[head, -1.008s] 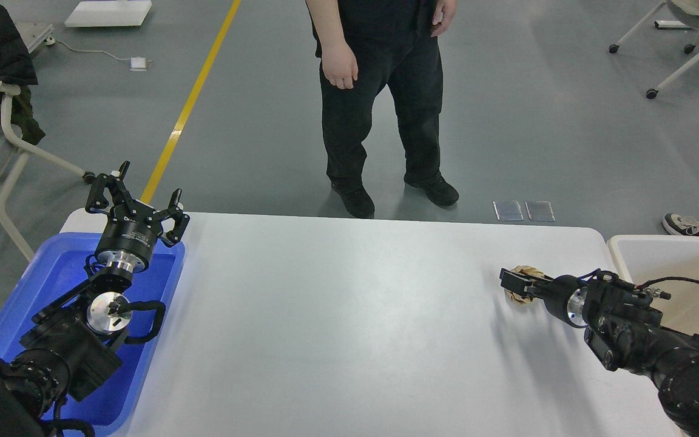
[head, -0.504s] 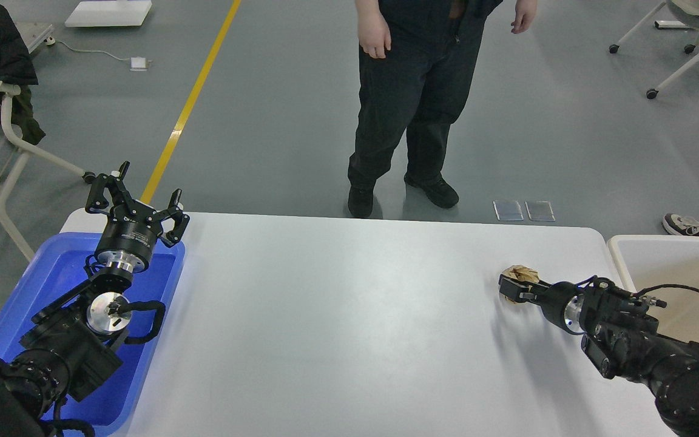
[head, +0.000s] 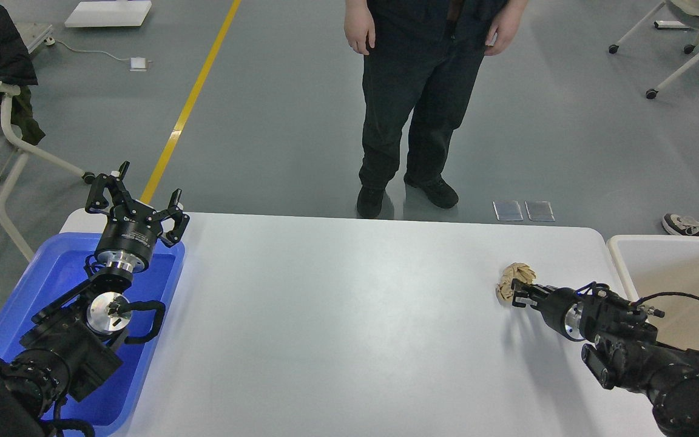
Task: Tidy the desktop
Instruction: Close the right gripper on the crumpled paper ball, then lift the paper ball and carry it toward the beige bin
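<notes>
Crumpled paper wad (head: pixel 514 280) still in about the same place, right arm's fingers (head: pixel 518 297) lower; bystander (head: pixel 425 91) shifted right

A single head view looks forward and steeply down from above the near edge of the large smooth white rectangular desktop (head: pixel 349 315), which fills the lower half of the frame at close range. The grey floor takes the upper half, and a person in black clothes (head: pixel 416 103) is cropped at the top centre. The black arms enter from the lower left and lower right corners.
</notes>
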